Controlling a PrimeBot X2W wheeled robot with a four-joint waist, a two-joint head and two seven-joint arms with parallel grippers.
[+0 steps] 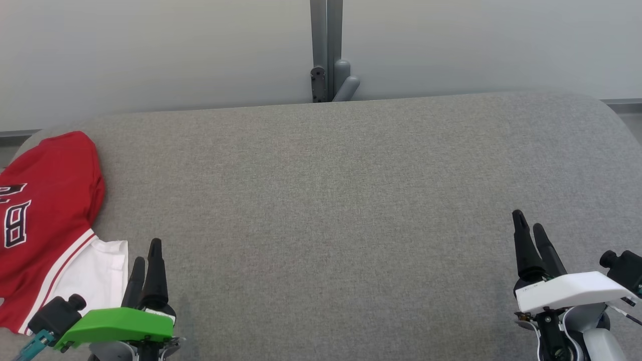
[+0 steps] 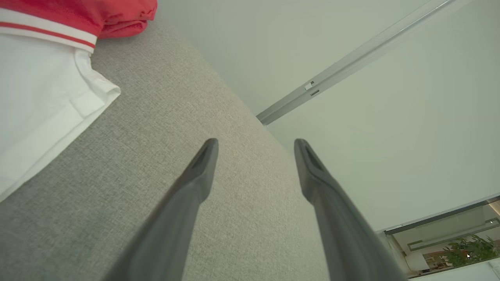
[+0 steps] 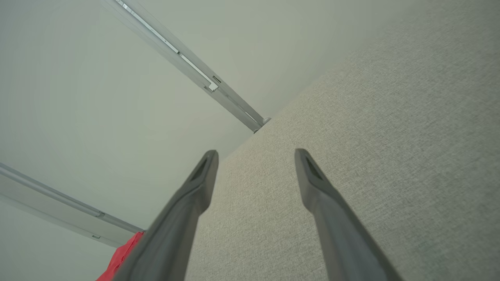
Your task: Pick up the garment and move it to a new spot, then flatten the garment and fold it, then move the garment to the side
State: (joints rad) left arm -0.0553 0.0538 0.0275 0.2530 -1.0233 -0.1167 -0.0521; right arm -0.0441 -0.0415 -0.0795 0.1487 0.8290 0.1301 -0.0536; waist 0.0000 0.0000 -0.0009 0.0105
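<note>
In the head view the garment (image 1: 45, 200) lay at the left edge of the table (image 1: 326, 200), where a careless pinch might have dragged it off; the left gripper (image 1: 147, 250) hovered beside it, the right gripper (image 1: 527, 220) well apart. The left wrist view showed its jaws wide and empty; the right wrist view likewise.

Red garment (image 1: 47, 200) with white trim and lettering, white cloth (image 1: 98, 271), grey woven tabletop (image 1: 326, 210)
</note>
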